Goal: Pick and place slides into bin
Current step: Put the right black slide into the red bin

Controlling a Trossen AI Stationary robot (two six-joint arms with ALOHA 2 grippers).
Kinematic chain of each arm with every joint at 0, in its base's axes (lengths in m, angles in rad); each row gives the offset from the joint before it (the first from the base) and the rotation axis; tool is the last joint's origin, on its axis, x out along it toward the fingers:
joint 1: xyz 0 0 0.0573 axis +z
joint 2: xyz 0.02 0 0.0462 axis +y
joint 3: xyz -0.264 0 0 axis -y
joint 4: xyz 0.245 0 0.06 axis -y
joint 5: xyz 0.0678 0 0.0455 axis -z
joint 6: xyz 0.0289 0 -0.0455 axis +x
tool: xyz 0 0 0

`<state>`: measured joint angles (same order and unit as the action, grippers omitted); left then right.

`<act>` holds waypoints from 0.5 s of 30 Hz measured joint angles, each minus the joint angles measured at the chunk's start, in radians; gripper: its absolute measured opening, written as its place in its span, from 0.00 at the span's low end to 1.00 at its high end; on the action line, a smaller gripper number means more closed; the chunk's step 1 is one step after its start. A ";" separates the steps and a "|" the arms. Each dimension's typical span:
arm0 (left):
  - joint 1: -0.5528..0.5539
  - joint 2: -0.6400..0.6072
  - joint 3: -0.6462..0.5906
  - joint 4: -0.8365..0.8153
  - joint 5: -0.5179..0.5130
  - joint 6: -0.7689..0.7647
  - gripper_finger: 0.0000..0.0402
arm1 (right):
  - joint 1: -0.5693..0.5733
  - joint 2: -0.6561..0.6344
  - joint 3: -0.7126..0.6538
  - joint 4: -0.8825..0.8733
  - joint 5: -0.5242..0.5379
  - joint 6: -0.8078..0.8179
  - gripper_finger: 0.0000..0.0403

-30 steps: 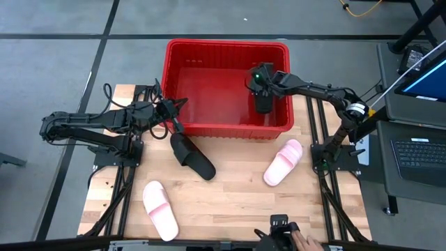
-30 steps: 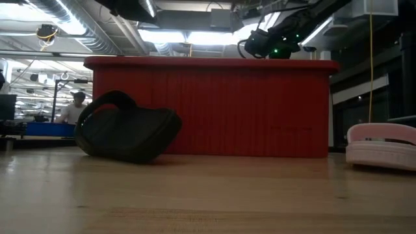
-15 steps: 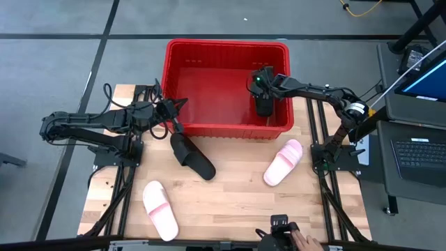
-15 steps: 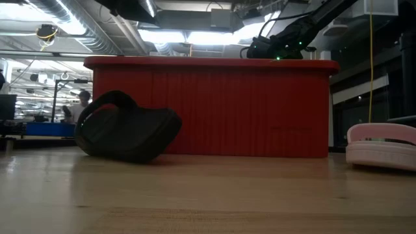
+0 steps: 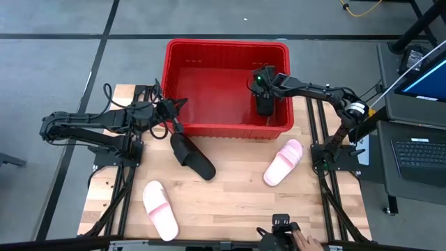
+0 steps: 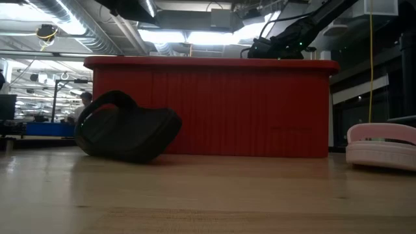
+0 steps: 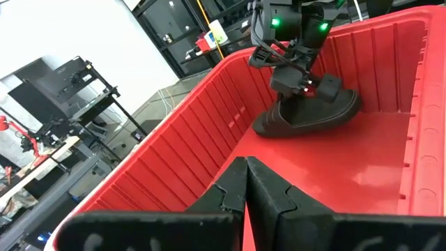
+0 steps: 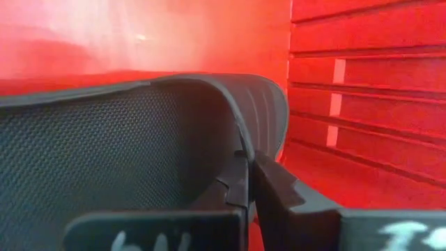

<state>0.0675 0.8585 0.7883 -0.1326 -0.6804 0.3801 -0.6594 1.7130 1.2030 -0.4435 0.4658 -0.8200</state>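
Observation:
The red bin (image 5: 226, 43) stands at the table's far middle. My right gripper (image 5: 263, 106) is inside it by the right wall, shut on a black slide (image 7: 306, 117) low over the bin floor. My left gripper (image 5: 174, 127) is shut and empty at the bin's near wall, left of its middle. The second black slide (image 5: 192, 157) lies on the table just near of it, tilted on its side in the low view (image 6: 127, 133). One pink slide (image 5: 160, 210) lies at the near left. The other pink slide (image 5: 283, 162) lies sole down at the right. My right gripper pinches the edge of the black slide's wide strap (image 8: 237, 143) between its two fingers, one on the mesh lining inside and one on the ribbed outside. The fingers come from above, pointing down. The slide hangs below them, sole (image 7: 300, 131) level, at or just above the bin floor.
The bin's tall ribbed walls (image 6: 208, 107) stand between the two arms. Bare wood lies between the slides in the table's near middle. A person's hand (image 5: 301, 241) shows at the table's near edge. A laptop stand (image 5: 418, 146) is to the right, off the table.
My right gripper has gone down into the bin with the black slide, sinking almost below the rim in the low view. It stays shut.

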 joint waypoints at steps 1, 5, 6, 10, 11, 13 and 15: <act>0.000 0.000 0.000 0.000 0.000 0.000 0.01 | 0.000 0.000 0.000 -0.002 -0.007 0.002 0.03; 0.000 0.000 0.000 0.000 0.000 0.000 0.01 | -0.001 0.000 0.000 -0.004 -0.020 0.004 0.03; 0.000 0.000 0.000 0.000 0.000 0.000 0.00 | -0.002 0.000 0.000 -0.004 -0.023 0.004 0.03; 0.000 0.000 0.000 0.000 0.000 0.000 0.01 | -0.008 0.000 0.000 -0.015 -0.036 0.004 0.03; 0.000 0.000 0.000 0.000 0.000 0.000 0.01 | -0.008 0.000 0.000 -0.016 -0.037 0.004 0.03; 0.000 0.000 0.000 0.000 0.000 0.000 0.01 | -0.008 0.000 0.000 -0.015 -0.038 0.004 0.03; 0.000 0.000 0.000 0.000 0.000 0.000 0.01 | -0.008 0.000 0.000 -0.016 -0.039 0.004 0.03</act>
<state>0.0673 0.8584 0.7883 -0.1325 -0.6804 0.3801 -0.6678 1.7130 1.2030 -0.4598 0.4271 -0.8158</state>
